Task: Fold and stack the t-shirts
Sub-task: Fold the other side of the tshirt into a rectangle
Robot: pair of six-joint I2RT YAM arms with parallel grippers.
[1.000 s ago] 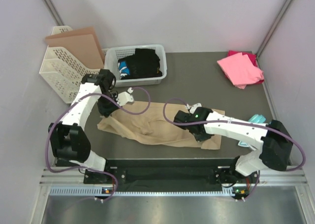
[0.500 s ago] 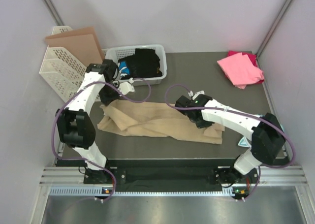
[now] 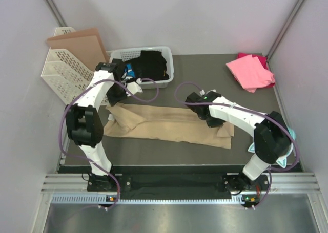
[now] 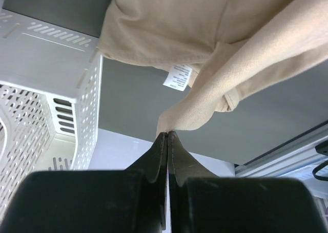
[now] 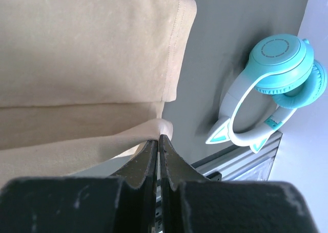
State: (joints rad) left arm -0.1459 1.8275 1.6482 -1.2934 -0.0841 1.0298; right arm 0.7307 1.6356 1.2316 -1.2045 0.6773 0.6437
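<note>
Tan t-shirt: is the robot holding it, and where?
The left end effector pinches a fold of the tan t-shirt near its label; the right end effector pinches a folded edge at the other end.

No readable text is found. A white sewn-in tag (image 4: pixel 178 78) is seen on the tan t-shirt (image 4: pixel 169 23); its printed lines are too small and blurred to be read.

White arms (image 3: pixel 95 92), black joints (image 3: pixel 84 126), purple cables (image 3: pixel 63 131)
</note>
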